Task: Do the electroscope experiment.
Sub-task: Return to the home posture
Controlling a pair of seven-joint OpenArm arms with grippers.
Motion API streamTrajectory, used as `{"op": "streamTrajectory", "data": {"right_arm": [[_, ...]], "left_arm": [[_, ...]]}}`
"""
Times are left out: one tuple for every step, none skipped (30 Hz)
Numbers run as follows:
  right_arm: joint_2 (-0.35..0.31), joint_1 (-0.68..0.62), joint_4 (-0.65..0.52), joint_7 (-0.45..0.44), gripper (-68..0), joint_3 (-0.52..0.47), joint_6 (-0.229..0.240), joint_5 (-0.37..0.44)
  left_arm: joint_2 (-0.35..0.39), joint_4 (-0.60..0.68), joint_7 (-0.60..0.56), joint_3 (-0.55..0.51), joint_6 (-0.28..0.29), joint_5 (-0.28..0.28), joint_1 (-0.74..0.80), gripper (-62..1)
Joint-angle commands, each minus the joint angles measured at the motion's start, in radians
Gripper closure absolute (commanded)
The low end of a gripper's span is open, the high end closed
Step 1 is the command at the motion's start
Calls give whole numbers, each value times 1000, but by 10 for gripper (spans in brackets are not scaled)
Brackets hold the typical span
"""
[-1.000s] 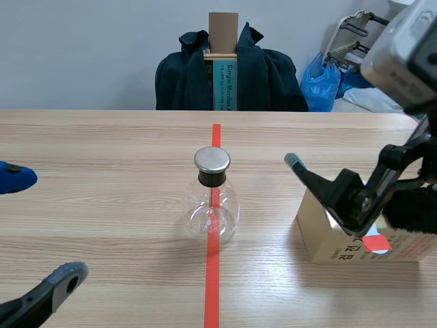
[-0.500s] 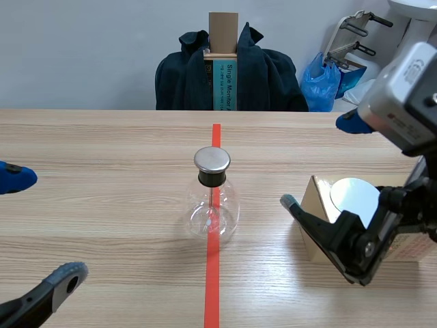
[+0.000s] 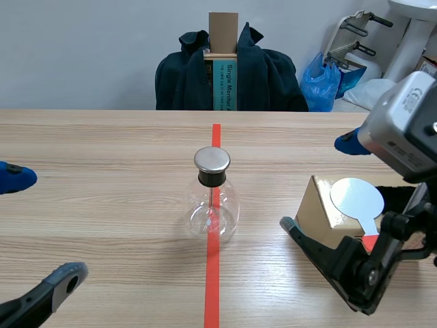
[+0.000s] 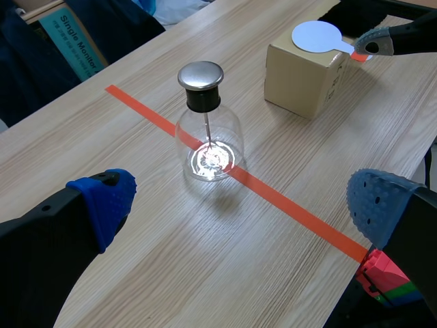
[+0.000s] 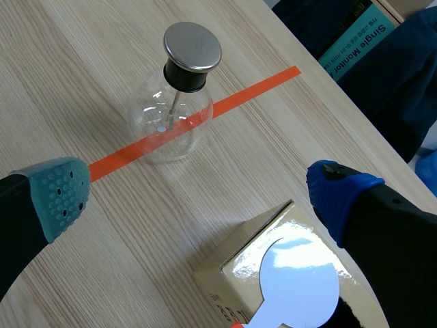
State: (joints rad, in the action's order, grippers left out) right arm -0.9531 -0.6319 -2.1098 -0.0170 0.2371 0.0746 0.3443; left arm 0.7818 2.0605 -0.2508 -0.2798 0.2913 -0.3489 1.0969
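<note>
Nearest, the left end effector (image 4: pixel 242 205) hangs well above the table (image 4: pixel 136 273) with its fingers spread wide and nothing between them. The right end effector (image 5: pixel 198 195) is likewise released. It hovers above a cardboard box (image 5: pixel 232 273) at the right side of the table.

On top of that box lies the paddle (image 3: pixel 356 198), a white disc on a short white handle, orange-red at its end, that points back toward the robot and seems to reach the box's near edge. It looks thin, stiff and very light. The disc lies flat on the box and offers no edge to pinch, so the handle is probably the place to take it, with a gentle squeeze.

Further out, on the tape line and well apart from the box, stands the flask (image 3: pixel 212 205), with a metal cap (image 3: pixel 212 159) and a thin rod inside. Clear glass like this is likely slippery, fragile and easy to tip. It is best left standing, with only its cap approached by the disc.

Beyond the table, a dark jacket (image 3: pixel 266 75) drapes a chair.
</note>
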Motion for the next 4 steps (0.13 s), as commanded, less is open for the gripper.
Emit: {"op": "streamTrajectory", "data": {"right_arm": [[1, 11, -4, -11, -679, -11, -6, 0], [1, 11, -4, -11, -679, -11, -6, 0], [1, 11, -4, -11, -679, -11, -6, 0], [0, 12, -4, -11, -679, -11, -6, 0]], "left_arm": [[-5, 9, -14, 8, 3, -10, -3, -623], [-5, 9, -14, 8, 3, -10, -3, -623], [-5, 9, -14, 8, 3, -10, -3, -623], [-5, 9, -14, 8, 3, -10, -3, -623]]}}
